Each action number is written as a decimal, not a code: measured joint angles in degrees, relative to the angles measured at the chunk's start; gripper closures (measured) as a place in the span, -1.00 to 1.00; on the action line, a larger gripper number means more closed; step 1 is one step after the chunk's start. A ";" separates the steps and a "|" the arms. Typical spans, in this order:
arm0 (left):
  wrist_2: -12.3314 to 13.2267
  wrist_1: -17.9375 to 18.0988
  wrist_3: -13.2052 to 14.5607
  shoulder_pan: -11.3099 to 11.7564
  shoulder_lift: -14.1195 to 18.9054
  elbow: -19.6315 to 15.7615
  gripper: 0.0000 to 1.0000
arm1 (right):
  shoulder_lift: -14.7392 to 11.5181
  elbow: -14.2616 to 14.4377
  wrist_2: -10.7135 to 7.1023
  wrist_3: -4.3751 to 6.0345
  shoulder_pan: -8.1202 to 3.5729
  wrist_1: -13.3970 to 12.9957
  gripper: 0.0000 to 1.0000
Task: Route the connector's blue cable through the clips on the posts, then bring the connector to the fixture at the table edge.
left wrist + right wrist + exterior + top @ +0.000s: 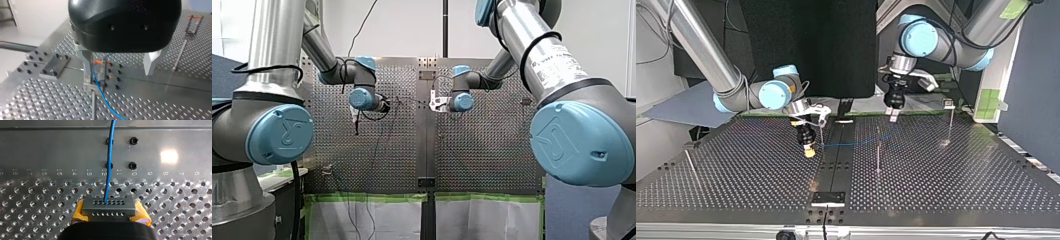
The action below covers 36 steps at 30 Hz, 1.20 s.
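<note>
Right gripper (109,206) pinches connector (108,209); left gripper (118,74), spread, straddles blue cable (101,92); a tug could drag it off the clip (90,86).

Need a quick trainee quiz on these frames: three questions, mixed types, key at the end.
1. Which gripper holds the grey rectangular connector with the thin blue cable? A left, B right, C neither.
2. True or false: my left gripper is open.
3. Fill in: the pads clamping the connector are ___ in colour.
Key: 1 B, my right gripper; 2 true; 3 yellow.
</note>
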 joint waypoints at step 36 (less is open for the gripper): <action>-0.19 -1.76 -0.48 -0.12 -0.05 2.94 -1.00 | 0.03 0.01 0.00 0.10 0.07 0.40 1.00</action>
